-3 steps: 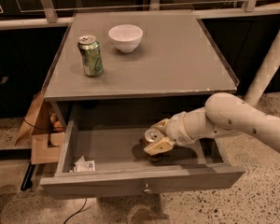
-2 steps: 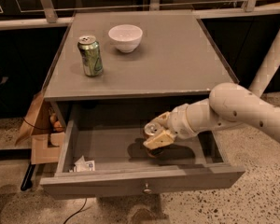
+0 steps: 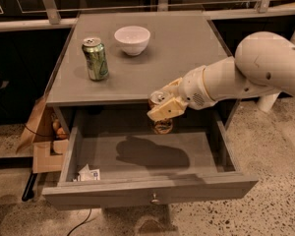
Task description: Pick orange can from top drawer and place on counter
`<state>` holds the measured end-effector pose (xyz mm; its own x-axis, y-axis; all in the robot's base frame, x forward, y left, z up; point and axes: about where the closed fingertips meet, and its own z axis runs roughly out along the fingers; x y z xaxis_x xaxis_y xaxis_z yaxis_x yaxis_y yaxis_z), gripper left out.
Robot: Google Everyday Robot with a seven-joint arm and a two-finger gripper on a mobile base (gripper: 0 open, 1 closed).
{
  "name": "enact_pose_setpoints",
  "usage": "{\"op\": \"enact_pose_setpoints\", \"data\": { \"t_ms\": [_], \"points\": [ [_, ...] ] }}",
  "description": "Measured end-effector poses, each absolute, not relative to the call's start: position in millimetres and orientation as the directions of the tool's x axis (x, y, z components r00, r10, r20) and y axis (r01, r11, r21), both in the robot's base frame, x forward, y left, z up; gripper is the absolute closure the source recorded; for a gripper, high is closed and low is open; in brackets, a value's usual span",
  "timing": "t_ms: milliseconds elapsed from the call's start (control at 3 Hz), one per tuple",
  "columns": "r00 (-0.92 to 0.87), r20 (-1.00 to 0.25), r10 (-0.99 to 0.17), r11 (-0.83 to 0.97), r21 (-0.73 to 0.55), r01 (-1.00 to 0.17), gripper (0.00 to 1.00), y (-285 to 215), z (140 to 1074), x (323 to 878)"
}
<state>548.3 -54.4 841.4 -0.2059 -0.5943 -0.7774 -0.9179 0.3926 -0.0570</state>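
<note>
The orange can [image 3: 162,126] hangs upright in my gripper [image 3: 165,107], lifted above the open top drawer [image 3: 137,157] and level with the front edge of the counter [image 3: 187,48]. Its silver top shows just above the cream fingers [image 3: 163,113]; its brownish lower half shows below them. The gripper is shut on the can, and my white arm [image 3: 246,73] reaches in from the right. The can's shadow lies on the drawer floor below.
A green can [image 3: 95,58] and a white bowl [image 3: 132,39] stand on the counter's left and back. A white wrapper [image 3: 87,174] lies in the drawer's front left corner. A cardboard box [image 3: 44,141] sits left of the cabinet. The drawer knob [image 3: 155,198] faces front.
The gripper has lifted the orange can from the drawer floor up to the counter's front edge, and the arm has risen and come closer.
</note>
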Motion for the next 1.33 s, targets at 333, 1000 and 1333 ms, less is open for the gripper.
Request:
{"op": "enact_pose_setpoints", "data": {
  "t_ms": [333,1000,1333],
  "points": [
    [-0.206,-0.777,-0.594,0.392,-0.057,-0.918,1.00,-54.3,841.5,548.2],
    [-0.196,-0.784,-0.588,0.414,-0.084,-0.906,1.00,-42.8,887.6,544.7],
    [-0.199,-0.792,-0.577,0.446,-0.102,-0.889,1.00,-48.3,904.7,561.2]
  ]
}}
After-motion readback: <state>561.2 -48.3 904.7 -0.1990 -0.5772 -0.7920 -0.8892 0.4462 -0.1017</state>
